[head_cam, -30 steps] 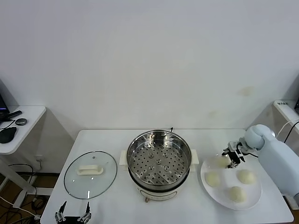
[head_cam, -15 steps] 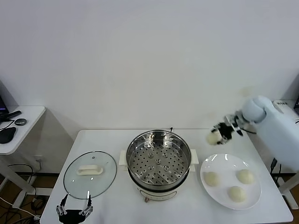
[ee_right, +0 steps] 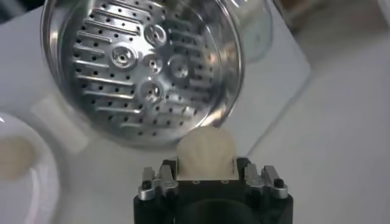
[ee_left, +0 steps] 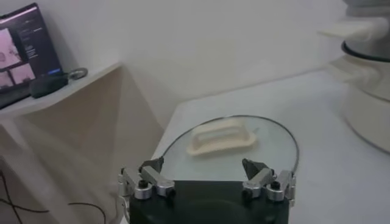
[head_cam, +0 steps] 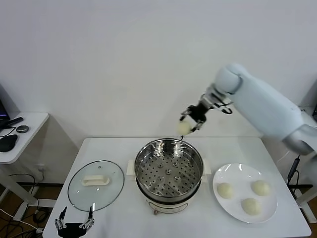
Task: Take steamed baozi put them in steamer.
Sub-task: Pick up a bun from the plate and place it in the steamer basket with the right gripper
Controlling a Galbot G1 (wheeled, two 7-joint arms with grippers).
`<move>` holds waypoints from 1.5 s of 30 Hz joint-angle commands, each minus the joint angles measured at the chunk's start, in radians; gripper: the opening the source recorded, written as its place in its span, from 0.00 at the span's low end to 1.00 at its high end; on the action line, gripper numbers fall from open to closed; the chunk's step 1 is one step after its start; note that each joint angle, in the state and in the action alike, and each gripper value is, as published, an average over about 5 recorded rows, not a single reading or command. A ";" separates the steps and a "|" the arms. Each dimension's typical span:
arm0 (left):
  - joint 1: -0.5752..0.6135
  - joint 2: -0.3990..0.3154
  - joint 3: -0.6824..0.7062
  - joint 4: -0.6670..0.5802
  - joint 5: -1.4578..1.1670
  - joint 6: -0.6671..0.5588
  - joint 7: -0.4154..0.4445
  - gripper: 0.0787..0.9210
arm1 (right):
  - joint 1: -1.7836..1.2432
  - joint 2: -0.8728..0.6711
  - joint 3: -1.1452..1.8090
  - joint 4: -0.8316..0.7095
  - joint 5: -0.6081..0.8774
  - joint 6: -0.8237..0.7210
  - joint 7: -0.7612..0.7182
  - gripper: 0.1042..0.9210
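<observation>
My right gripper is shut on a cream-white steamed baozi and holds it in the air just above the far rim of the steamer. The right wrist view shows that baozi squeezed between the jaws, with the steamer's perforated steel bottom bare beyond it. Three more baozi lie on the white plate to the right of the steamer. My left gripper hangs open and empty at the table's front left corner, near the glass lid.
A round glass lid with a cream handle lies flat on the table left of the steamer. A side table with a mouse and a laptop stands further left. The steamer rests on a cream cooker base.
My right gripper has lifted one baozi off the plate and carried it up and leftward to the steamer's far rim. The left gripper has hardly shifted.
</observation>
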 commanded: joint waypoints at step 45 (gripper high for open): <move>-0.027 -0.014 -0.012 0.026 -0.017 0.005 0.001 0.88 | -0.122 0.179 -0.116 0.015 -0.373 0.283 0.088 0.58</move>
